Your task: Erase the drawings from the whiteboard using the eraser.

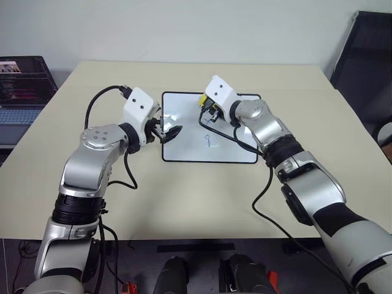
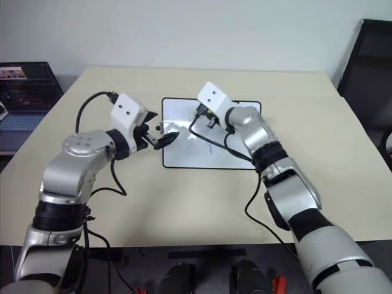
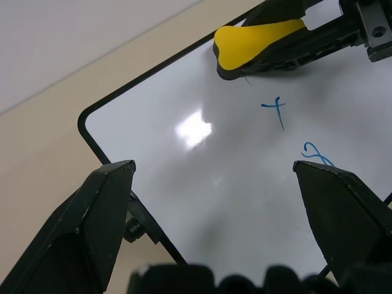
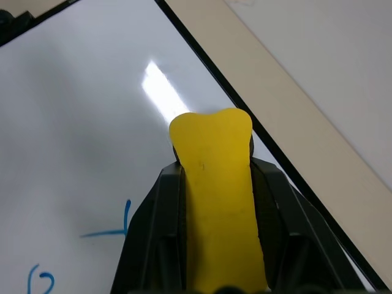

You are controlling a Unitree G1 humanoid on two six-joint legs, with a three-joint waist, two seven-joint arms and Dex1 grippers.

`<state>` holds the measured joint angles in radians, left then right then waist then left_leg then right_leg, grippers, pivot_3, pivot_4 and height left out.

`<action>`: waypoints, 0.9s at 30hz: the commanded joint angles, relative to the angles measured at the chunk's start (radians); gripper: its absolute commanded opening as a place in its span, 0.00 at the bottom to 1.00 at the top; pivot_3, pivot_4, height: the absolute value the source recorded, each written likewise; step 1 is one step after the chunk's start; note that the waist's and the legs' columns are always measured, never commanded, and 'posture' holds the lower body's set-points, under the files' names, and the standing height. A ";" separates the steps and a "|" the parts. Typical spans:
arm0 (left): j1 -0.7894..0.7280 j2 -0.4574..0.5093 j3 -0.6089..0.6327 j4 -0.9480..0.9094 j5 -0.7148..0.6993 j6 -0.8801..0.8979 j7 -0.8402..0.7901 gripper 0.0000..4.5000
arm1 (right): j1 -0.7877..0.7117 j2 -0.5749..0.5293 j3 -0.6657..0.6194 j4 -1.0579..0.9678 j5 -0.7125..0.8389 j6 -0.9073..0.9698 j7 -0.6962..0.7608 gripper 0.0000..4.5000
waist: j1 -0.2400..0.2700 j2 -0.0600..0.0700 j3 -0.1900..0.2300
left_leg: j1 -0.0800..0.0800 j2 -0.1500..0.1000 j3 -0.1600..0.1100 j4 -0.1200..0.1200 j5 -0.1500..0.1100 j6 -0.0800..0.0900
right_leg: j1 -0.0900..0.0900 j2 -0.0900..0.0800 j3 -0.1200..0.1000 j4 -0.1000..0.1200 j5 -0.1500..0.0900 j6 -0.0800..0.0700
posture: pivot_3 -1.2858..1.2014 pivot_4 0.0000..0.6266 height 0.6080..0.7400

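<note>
The whiteboard (image 1: pixel 184 150) lies flat in the middle of the beige table. Thin blue drawings (image 3: pixel 275 110) sit in a column near its centre, a "4"-like mark above an "8"-like one (image 3: pixel 315 153). My right gripper (image 1: pixel 208 113) is shut on the yellow eraser (image 3: pixel 257 40), low over the board's far part just beyond the top mark. I cannot tell whether the eraser touches the board. My left gripper (image 1: pixel 170 131) stands open over the board's left edge, with its fingers spread wide and nothing between them.
A laptop (image 1: pixel 21 86) stands beyond the table's left edge. A black chair (image 1: pixel 367 55) is at the far right. The table (image 1: pixel 122 202) has bare room in front of the board and on both sides.
</note>
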<state>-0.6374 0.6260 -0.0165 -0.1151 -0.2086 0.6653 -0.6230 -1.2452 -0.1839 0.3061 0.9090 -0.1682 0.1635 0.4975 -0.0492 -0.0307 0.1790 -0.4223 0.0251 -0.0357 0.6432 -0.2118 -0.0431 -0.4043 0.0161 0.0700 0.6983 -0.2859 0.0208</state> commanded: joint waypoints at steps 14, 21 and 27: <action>-0.006 -0.001 -0.001 -0.014 0.011 -0.041 0.000 1.00 | 0.043 -0.019 0.019 -0.112 -0.071 0.038 0.028 0.24 | -0.004 0.000 0.000 | 0.001 0.000 0.000 0.001 0.000 0.000 | 0.001 0.000 0.000 0.001 0.000 0.000 | 0.52 0.24 1.00; 0.017 0.002 0.002 -0.032 0.010 -0.035 0.003 1.00 | 0.018 0.054 0.061 -0.048 -0.129 -0.044 -0.004 0.24 | -0.023 0.000 0.000 | 0.003 0.001 -0.001 0.000 0.000 0.000 | 0.000 0.001 0.001 0.002 0.000 0.000 | 0.52 0.24 1.00; 0.022 0.001 0.001 -0.041 0.011 -0.030 0.008 1.00 | 0.001 0.057 0.050 0.009 -0.145 -0.061 -0.018 0.24 | -0.025 0.000 0.000 | 0.003 0.001 -0.002 0.000 0.000 0.000 | 0.000 0.000 0.001 0.002 0.000 0.000 | 0.52 0.24 1.00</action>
<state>-0.6079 0.6225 -0.0328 -0.1140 -0.2023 0.6459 -0.6213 -1.2278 -0.1133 0.3613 0.9026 -0.2952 0.1026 0.4884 -0.0746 -0.0307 0.1790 -0.4197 0.0260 -0.0374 0.6432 -0.2116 -0.0432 -0.4040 0.0165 0.0712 0.7000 -0.2858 0.0207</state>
